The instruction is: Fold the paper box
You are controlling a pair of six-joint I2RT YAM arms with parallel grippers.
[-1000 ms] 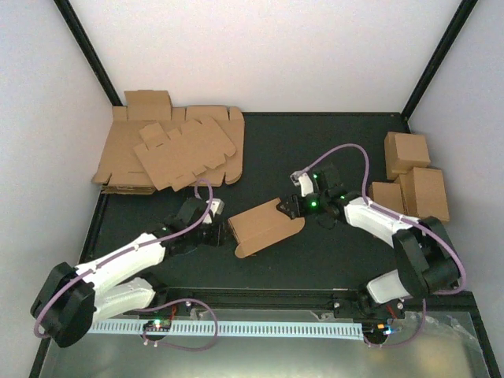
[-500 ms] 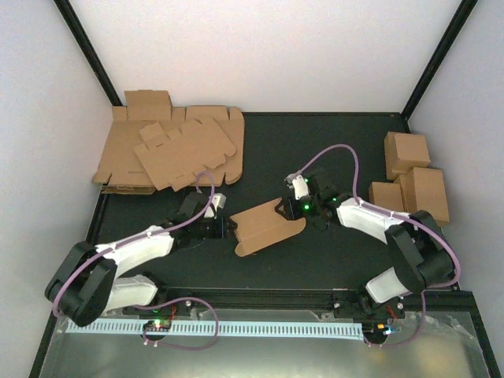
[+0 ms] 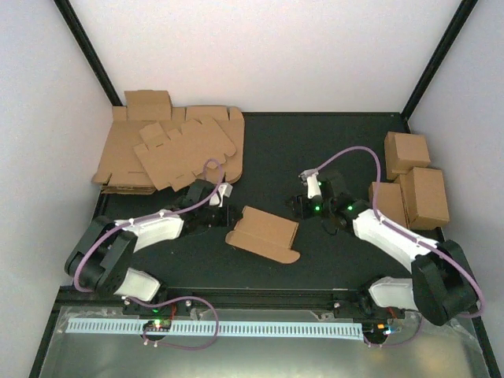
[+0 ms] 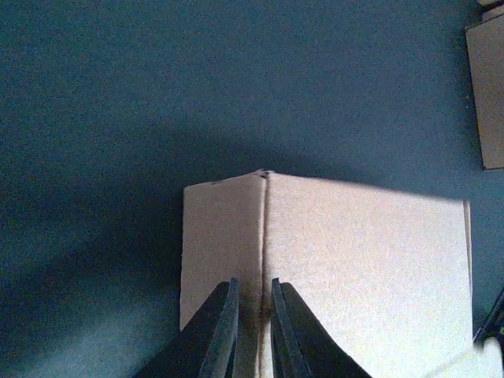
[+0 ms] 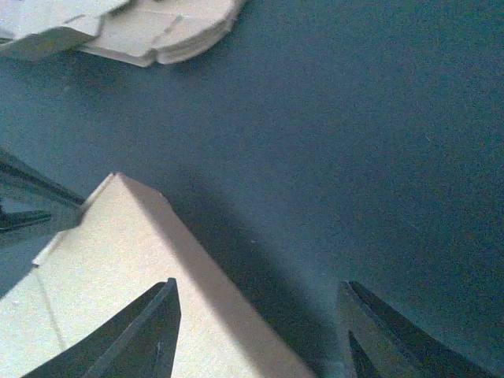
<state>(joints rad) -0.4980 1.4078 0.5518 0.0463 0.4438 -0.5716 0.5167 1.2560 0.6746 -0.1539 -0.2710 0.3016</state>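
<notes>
My left gripper (image 4: pixel 252 285) is clamped on the left edge of the one paper box (image 3: pixel 264 234). My right gripper (image 5: pixel 258 288) gapes at its right end. One heap of blanks (image 3: pixel 169 150) lies beyond the box to its left, and three folded boxes (image 3: pixel 407 153) stand to its right.

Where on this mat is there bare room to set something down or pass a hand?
Bare: the back middle of the mat, between the stack of blanks and the folded boxes; also the near strip in front of the paper box. Crowded: the centre, with both arms' jaws at the paper box.
</notes>
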